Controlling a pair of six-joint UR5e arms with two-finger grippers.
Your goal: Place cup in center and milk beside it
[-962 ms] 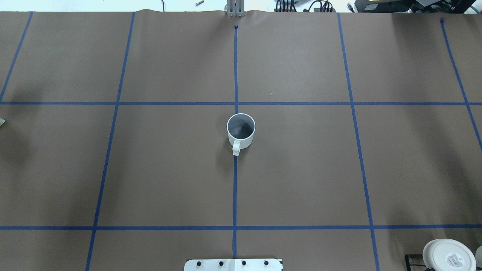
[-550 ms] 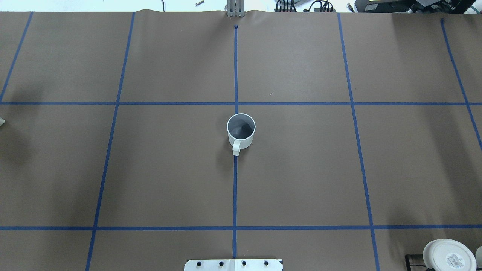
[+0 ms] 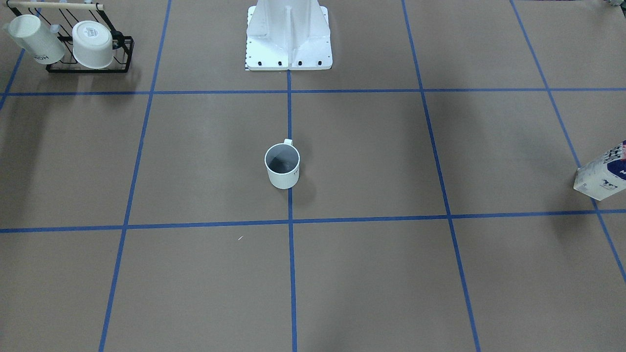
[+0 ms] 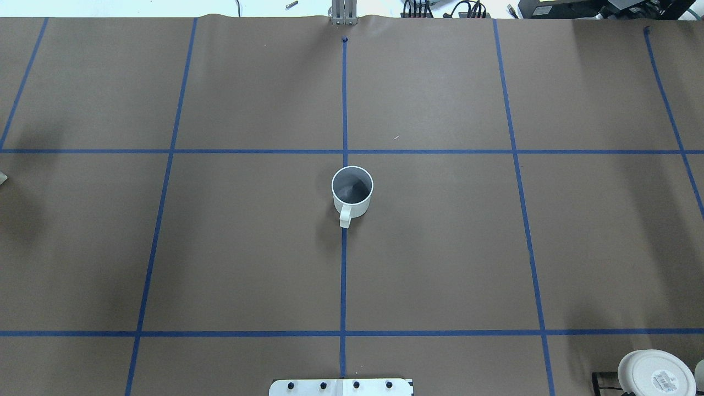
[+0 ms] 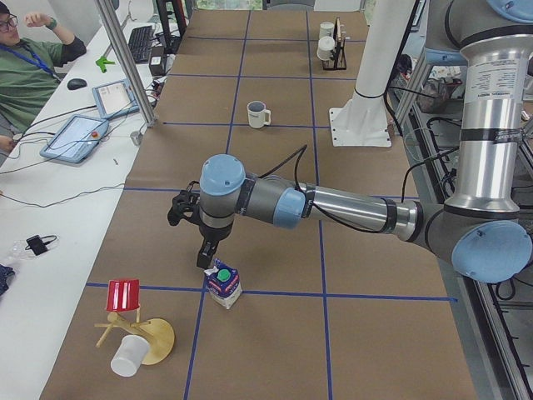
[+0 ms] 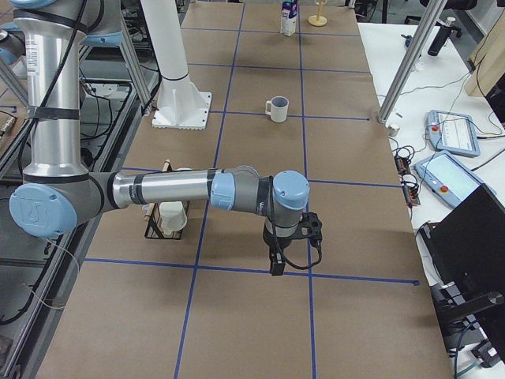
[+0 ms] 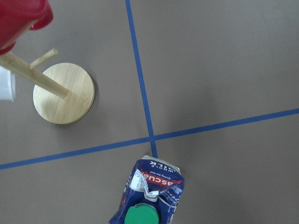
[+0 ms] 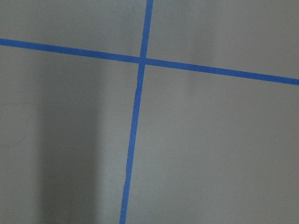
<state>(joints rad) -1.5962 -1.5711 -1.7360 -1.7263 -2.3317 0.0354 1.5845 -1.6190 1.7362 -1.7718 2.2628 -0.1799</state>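
White cup point(image 4: 352, 190) upright on middle tape line point(image 4: 344, 275), same spot as second ago: cup part looks done. Milk point(image 5: 223, 283) on left side of counter point(image 4: 440, 247), not fetched yet. Left pincer point(image 5: 202, 254) hangs near milk cap point(image 7: 142, 217), arm point(image 5: 350, 208) held high. Right pincer point(image 6: 276, 264) points down over counter. Open or closed: cannot tell, both.
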